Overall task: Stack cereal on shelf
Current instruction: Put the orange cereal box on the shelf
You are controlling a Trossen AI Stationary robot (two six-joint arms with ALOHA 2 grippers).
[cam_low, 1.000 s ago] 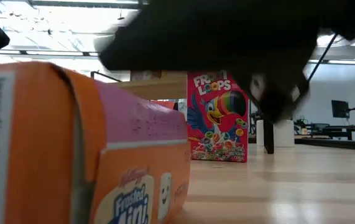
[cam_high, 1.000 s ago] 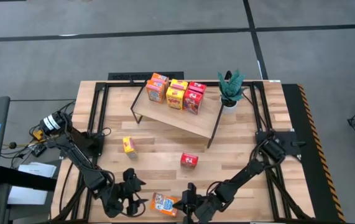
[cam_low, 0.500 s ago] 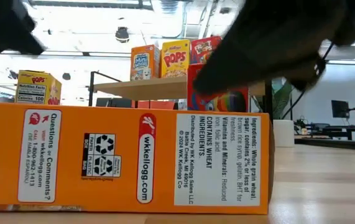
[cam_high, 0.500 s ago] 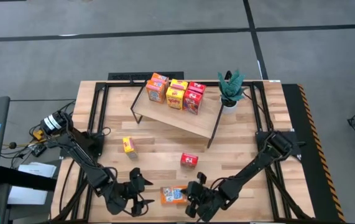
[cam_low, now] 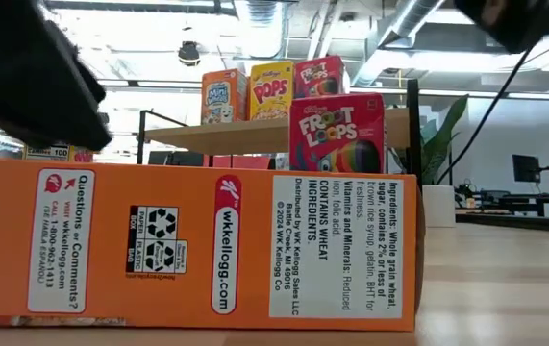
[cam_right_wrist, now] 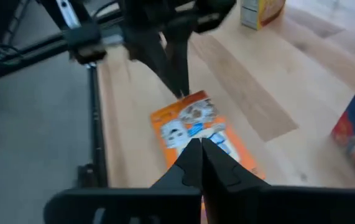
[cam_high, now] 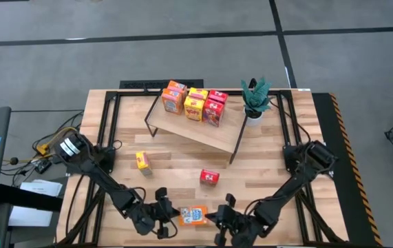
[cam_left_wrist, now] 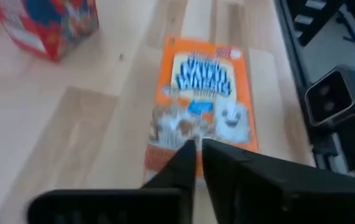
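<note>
Flat orange cereal box (cam_high: 195, 215) lies between closed left pincer (cam_high: 168, 219) and closed right pincer (cam_high: 215, 219).

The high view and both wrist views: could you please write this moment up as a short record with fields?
Orange box: orange cereal box lies flat, front up, at the table's near edge
Left gripper: left gripper shut, just beside the box's left end
Right gripper: right gripper shut, at the box's right end
Shelf: shelf carries a cluster of boxes along its far edge
Loose boxes: yellow box and red box stand on the tabletop
Plant: potted plant by the shelf's right end
</note>
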